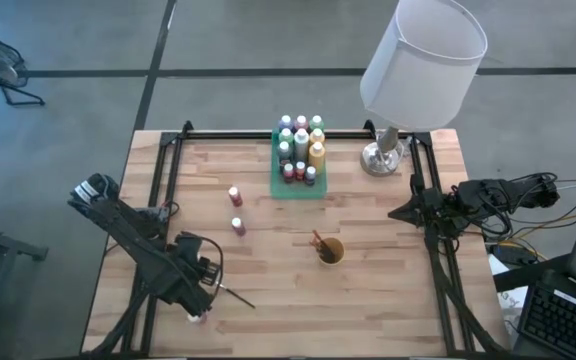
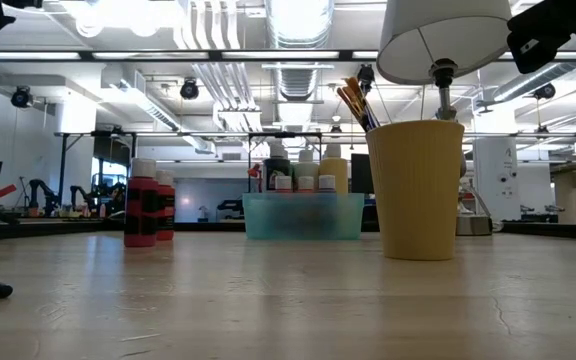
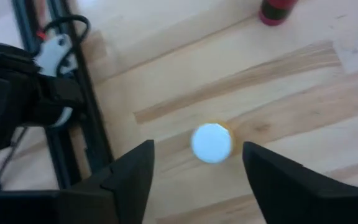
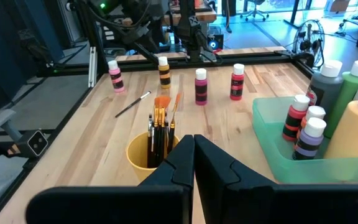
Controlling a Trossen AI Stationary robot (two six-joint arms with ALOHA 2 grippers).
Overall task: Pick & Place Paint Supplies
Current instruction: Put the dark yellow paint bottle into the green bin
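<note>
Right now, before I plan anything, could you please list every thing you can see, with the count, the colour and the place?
Loose bottles: four; pink, yellow, magenta, red; standing on the table's left half.
Tray bottles: about ten; mixed colours; in the tray.
Tray: one; translucent green; table's far middle.
Cup: one; orange-yellow; table's middle.
Cup brushes: several; dark handles; upright in the cup.
Loose brush: one; dark; lying near the left arm.
Lamp: one; white shade; far right corner.
Table: one; pale wood.
Left claw: open, over the yellow bottle.
Right claw: shut, at the right edge.

Green tray [image 1: 278, 187], yellow cup [image 1: 331, 252], white-shaded lamp [image 1: 423, 60] on wooden table [image 1: 388, 290]
</note>
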